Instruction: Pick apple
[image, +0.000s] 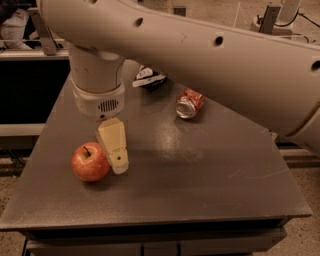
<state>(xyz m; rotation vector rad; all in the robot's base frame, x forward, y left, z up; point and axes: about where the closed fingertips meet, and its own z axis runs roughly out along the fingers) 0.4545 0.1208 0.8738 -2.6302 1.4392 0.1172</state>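
The apple (89, 162) is round and red with yellowish patches and a short dark stem. It rests upright on the dark grey table (200, 170), near the front left. My gripper (118, 164) hangs down from the white wrist and arm. Its cream tip is low over the table, right beside the apple's right side and touching or nearly touching it. The gripper holds nothing that I can see.
A crushed red soda can (189, 103) lies on its side at the back middle of the table. A dark blue and white packet (148, 76) lies behind it near the far edge. My big white arm (210, 60) crosses the top of the view.
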